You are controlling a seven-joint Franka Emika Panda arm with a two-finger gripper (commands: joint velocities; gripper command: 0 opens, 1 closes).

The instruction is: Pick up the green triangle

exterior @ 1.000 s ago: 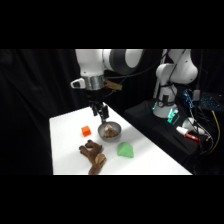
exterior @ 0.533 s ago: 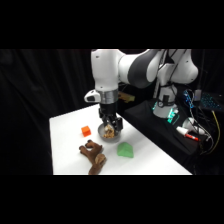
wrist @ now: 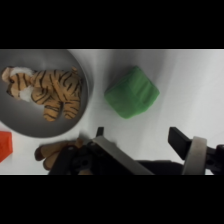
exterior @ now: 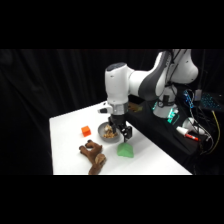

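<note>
Crowding the green triangle: grey bowl, toy tiger.

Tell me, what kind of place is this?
Probably a robotics lab. A white robot arm reaches over a white table set with test items, a green triangle and a grey bowl, with black curtains behind and cabled electronics alongside.

I see the grey bowl cut off at the wrist view's left edge, the orange cube too; the gripper hides part of that bowl from the side.
</note>
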